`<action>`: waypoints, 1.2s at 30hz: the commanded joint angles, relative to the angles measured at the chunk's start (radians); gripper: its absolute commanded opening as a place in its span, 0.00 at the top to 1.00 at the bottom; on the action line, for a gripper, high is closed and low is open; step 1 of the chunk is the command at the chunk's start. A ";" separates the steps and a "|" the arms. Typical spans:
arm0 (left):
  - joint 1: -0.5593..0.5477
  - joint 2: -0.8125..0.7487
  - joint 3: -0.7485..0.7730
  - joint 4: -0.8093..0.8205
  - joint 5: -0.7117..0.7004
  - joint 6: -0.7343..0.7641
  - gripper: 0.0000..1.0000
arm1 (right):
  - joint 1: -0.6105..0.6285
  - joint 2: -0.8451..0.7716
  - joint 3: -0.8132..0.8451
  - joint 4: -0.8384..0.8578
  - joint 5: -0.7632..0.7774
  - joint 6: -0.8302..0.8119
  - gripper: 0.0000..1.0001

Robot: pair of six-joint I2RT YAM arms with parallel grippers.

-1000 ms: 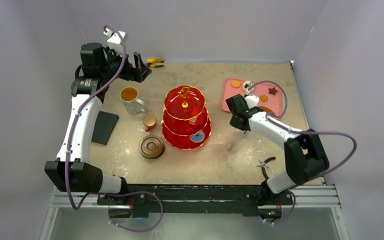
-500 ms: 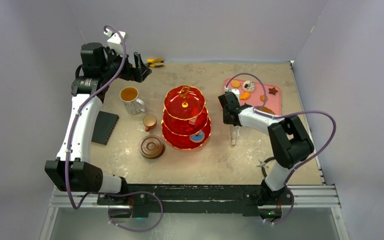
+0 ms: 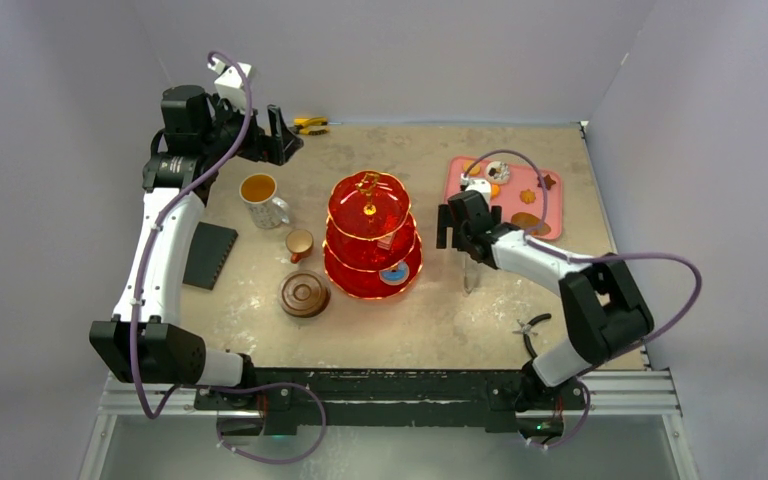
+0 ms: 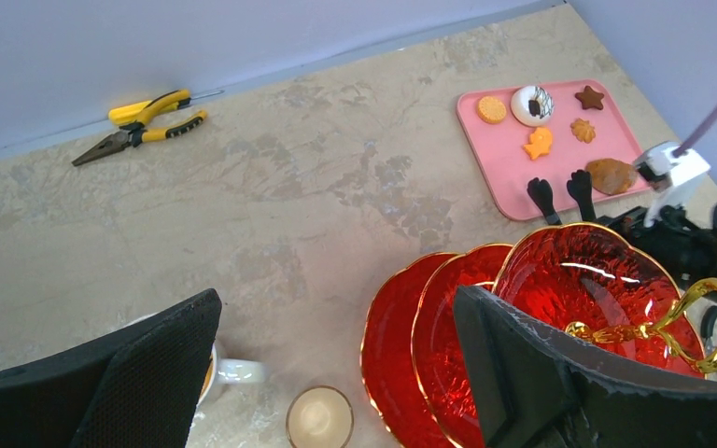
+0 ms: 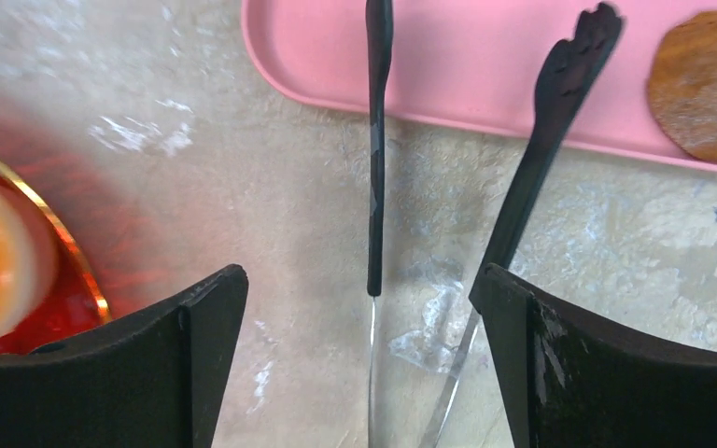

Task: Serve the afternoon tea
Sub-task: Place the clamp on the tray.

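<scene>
My right claw [image 5: 359,359] stands apart around the black tongs [image 5: 374,187], just right of the three-tier stand [image 3: 371,235]; my left claw [image 4: 336,313] is apart too. One pastry [image 3: 395,272] sits on the stand's bottom tier and one on the middle tier; the other pastries [image 4: 539,143] wait on the pink tray [image 4: 513,179], further right.

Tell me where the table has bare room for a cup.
Free: the far strip between yellow pliers and pink tray; the near strip before the red stand. Crowded: mug, small cup and brown disc left of it.
</scene>
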 commanded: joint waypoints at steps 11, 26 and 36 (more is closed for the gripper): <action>0.010 0.002 0.081 -0.035 -0.007 0.037 0.06 | -0.008 -0.030 -0.051 0.056 0.127 0.224 0.01; 0.009 0.012 0.097 -0.044 -0.006 0.042 0.06 | -0.079 -0.227 -0.095 0.045 -0.024 0.166 0.01; 0.010 0.011 0.091 -0.040 -0.008 0.043 0.06 | -0.180 -0.121 -0.093 -0.028 0.001 0.262 0.01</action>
